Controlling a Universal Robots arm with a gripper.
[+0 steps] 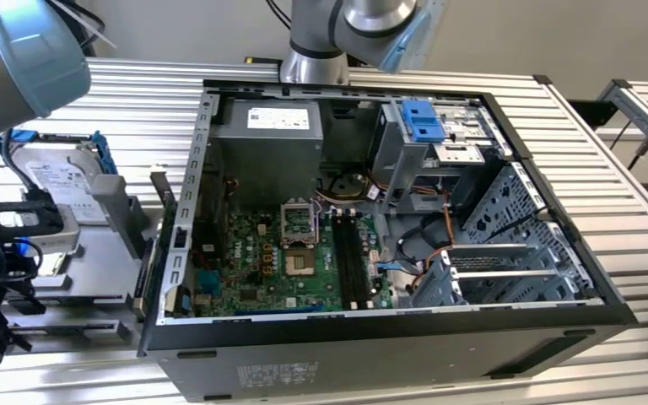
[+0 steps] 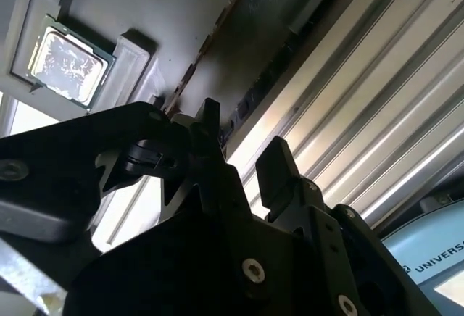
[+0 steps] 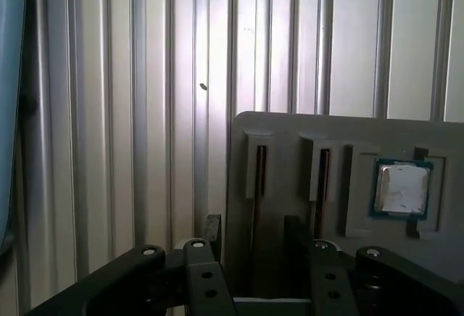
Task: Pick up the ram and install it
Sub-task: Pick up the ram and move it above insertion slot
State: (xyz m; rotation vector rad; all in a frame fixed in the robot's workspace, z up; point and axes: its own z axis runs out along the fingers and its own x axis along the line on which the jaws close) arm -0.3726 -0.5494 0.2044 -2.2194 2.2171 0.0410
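Gripper (image 3: 253, 225) open at tray (image 3: 290, 124), ram (image 3: 259, 171) not gripped

Fingers (image 3: 212, 229) are apart with nothing between them. Ram stands on edge in a tray slot just ahead of the fingertips, roughly in line with the gap, untouched. Next slot (image 3: 322, 175) lies just past one finger's side and looks filled too. CPU (image 3: 399, 189) sits further that way.

Risks, by my read:
- The gap looks slightly off the ram's line, so a finger could land on the slot wall, or close skewed and tilt the thin board.
- Sideways drift could catch the next slot's stick.
- Case (image 1: 414, 337) is well apart from the hand, and a crooked grip would carry over to its board slots (image 1: 353, 253).
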